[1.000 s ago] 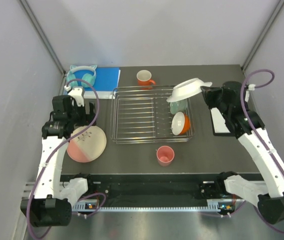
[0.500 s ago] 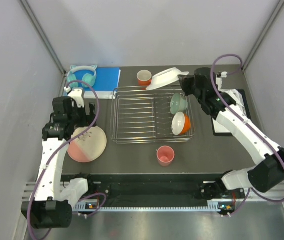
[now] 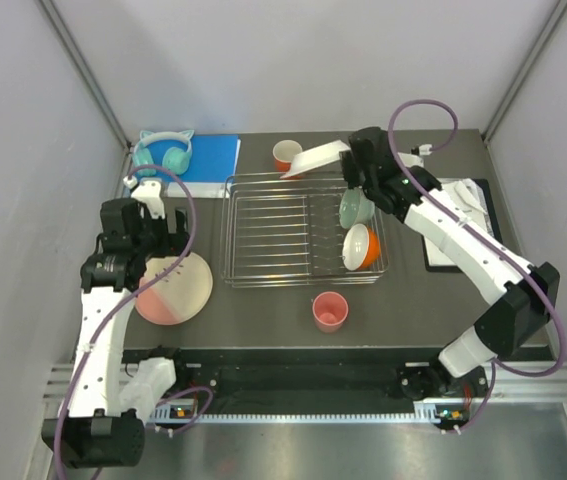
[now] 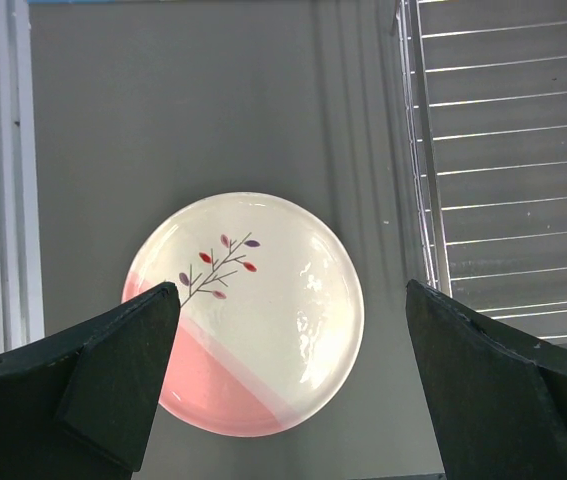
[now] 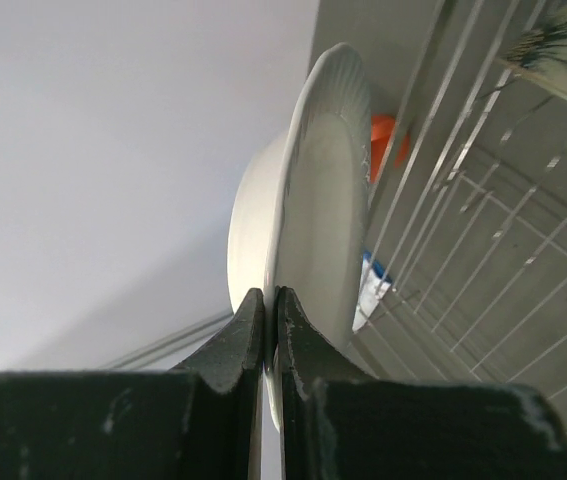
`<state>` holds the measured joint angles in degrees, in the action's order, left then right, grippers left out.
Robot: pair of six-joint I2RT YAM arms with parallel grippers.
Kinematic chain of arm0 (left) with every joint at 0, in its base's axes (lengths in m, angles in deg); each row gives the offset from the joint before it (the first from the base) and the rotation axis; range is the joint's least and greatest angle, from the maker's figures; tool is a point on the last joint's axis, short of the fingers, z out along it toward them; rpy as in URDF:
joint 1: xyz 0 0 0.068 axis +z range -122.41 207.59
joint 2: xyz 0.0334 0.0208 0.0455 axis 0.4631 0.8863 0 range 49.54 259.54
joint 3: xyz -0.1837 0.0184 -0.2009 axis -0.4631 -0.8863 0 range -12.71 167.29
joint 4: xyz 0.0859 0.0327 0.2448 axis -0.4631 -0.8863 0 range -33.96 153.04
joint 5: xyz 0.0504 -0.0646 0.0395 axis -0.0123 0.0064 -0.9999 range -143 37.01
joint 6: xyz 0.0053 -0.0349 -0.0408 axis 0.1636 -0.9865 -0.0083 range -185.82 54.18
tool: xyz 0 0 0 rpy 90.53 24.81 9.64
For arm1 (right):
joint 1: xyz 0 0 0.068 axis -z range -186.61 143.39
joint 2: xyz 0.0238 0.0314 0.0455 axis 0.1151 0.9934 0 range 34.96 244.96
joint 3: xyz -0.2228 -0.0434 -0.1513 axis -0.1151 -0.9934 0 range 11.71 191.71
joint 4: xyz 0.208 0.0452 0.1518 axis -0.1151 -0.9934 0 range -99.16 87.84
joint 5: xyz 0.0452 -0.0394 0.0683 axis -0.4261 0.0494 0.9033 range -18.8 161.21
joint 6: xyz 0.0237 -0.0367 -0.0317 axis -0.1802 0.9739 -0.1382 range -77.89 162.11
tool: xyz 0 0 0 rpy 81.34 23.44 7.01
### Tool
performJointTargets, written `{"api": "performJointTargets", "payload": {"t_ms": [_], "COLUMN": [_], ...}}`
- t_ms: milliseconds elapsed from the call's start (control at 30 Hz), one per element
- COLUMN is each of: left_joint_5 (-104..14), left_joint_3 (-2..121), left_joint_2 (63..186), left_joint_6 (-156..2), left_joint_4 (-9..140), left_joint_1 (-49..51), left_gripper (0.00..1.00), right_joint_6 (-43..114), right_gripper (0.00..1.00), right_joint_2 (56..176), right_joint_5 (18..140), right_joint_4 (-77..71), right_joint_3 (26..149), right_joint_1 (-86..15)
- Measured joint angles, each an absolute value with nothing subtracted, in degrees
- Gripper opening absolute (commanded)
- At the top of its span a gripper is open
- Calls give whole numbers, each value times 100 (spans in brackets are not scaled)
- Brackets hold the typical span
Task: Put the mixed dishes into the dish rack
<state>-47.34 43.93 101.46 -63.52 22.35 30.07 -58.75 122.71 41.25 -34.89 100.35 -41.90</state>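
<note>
Above the far rim of the dish rack (image 3: 263, 240), the right gripper (image 5: 268, 335) pinches the edge of the white plate (image 5: 313, 200) between clenched fingers. It holds the plate tilted over the wires, close to the orange handled mug (image 3: 287, 155) that stands on the table (image 3: 263, 305) behind the rack. The grip is thin, on the rim alone, so the plate could swing or slip on the way down. A misjudged angle could lay it flat across the tines or knock the mint-green bowl (image 3: 355, 207) and the white-inside orange bowl (image 3: 360, 247) standing at the rack's right end. The left gripper (image 4: 290, 288), spread wide and holding nothing, hovers over the pink-and-cream sprig plate (image 3: 173, 288) lying flat on the table left of the rack; the pink cup (image 3: 329, 311) sits in front. Teal cat-ear headphones (image 3: 163, 152) rest on a blue folder (image 3: 213, 155) at far left and a black clipboard (image 3: 443, 258) lies at right, all on a dark table enclosed by pale grey panels (image 3: 313, 60).
</note>
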Motion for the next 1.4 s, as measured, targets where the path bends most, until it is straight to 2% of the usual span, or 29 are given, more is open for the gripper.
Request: {"api": "performJointTargets", "payload": {"t_ms": [333,800,1400], "left_joint_5": [-4818,-4903,-4940], "left_joint_3": [4393,4363,4339], "left_joint_2": [9672,9451,9493], "left_joint_6": [-6205,-6070,-5969], "left_joint_4": [2080,1921,1916], "left_joint_1": [3007,3007,3007], "left_gripper": [99,99,99], "right_joint_6": [-6721,-6990,-7053], "right_gripper": [0,0,0], "right_joint_2": [12389,13164,13234], "right_joint_5": [3522,3476,3493], "right_joint_4": [-4468,-4533,-4682], "right_joint_3": [10038,10669,10783], "right_joint_1": [-4211,-4209,-4209]}}
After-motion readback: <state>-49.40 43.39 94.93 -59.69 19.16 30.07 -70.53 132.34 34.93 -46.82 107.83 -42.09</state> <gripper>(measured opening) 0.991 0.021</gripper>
